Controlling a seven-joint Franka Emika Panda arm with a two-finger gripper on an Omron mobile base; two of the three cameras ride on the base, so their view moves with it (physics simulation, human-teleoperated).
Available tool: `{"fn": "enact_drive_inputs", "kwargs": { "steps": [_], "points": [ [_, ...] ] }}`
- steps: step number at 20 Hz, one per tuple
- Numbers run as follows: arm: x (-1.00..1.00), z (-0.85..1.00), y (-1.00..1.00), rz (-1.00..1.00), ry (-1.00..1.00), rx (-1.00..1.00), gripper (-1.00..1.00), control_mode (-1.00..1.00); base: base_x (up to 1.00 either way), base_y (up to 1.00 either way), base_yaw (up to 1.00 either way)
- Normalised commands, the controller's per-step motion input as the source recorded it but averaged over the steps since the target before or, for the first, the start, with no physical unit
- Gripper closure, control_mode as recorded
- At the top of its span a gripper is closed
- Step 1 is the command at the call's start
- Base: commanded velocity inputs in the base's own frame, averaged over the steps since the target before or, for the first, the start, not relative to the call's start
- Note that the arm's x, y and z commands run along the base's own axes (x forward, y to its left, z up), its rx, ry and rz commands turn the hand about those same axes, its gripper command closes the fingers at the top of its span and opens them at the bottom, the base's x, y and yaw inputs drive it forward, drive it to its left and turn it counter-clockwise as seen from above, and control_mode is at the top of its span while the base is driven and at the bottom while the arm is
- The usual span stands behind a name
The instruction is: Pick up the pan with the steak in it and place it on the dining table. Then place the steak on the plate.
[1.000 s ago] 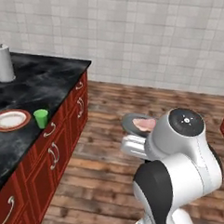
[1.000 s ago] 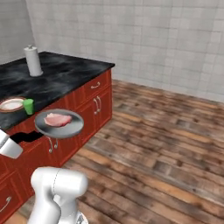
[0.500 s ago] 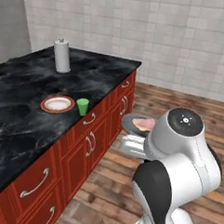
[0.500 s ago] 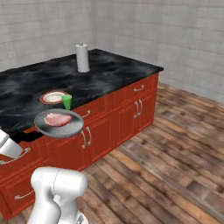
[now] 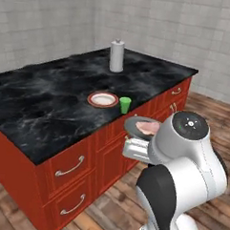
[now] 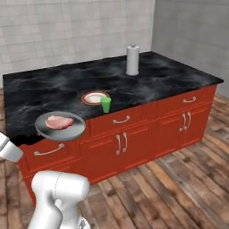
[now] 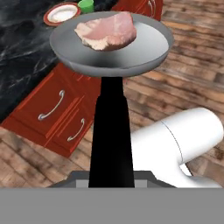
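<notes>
Gripper (image 7: pixel 111 181) clamped on grey metal pan (image 7: pixel 111 43) (pink steak (image 7: pixel 107 30) aboard), lower centre; black marble dining table (image 5: pixel 51 99) now nearer, placement imminent.

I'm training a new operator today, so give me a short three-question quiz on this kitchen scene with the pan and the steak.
1. True or false: the pan already rests on the dining table.
2. Multiple choice: what stands right beside the plate? A) a green cup B) a paper towel roll C) a steak
3. Fill in: the tool is shut on the pan's black ____.

Key:
1. False. It is held in the air off the table's edge, in front of the red drawers, with the steak lying in it.
2. A, the green cup. The paper towel roll stands farther back.
3. Handle.
</notes>
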Motion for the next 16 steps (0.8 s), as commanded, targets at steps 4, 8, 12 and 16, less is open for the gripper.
{"fn": "enact_drive_inputs", "kwargs": {
  "steps": [4, 8, 12, 16],
  "points": [
    [0.00, 0.00, 0.00, 0.00, 0.00, 0.00, 1.00, 1.00, -0.03, 0.00, 0.50],
    [0.00, 0.00, 0.00, 0.00, 0.00, 0.00, 1.00, 1.00, -0.03, 0.00, 0.50],
    [0.00, 0.00, 0.00, 0.00, 0.00, 0.00, 1.00, 1.00, -0.04, 0.00, 0.50],
    [0.00, 0.00, 0.00, 0.00, 0.00, 0.00, 1.00, 1.00, -0.02, 0.00, 0.50]
  ]
}}
